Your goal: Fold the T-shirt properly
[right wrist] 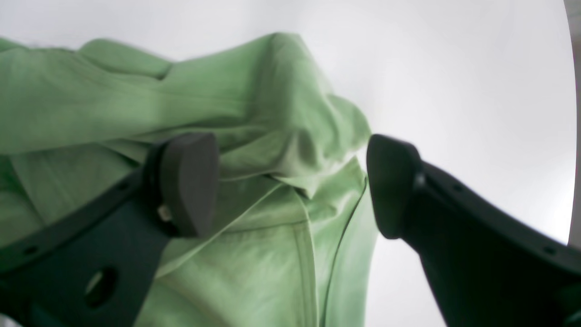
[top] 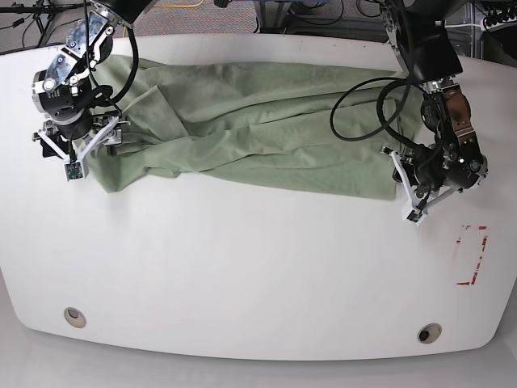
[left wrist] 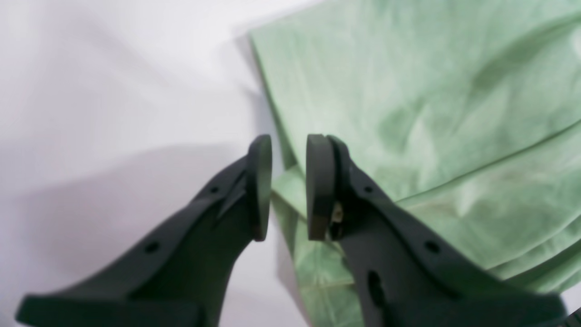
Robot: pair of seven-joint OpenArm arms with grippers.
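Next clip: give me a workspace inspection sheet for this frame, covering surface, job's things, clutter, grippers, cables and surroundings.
Surface: white table with two round holes near the front edge and a red marked outline at one side.
Job's things: T-shirt, pale green, lying wrinkled and partly folded across the far half.
Clutter: nothing seen.
Grippers: left gripper at the shirt's edge, jaws nearly closed above the cloth with a narrow gap showing; right gripper open, jaws straddling bunched cloth.
Cables: black cable looping from the left arm over the shirt.
Surroundings: carpet and equipment beyond the far edge, details unclear.
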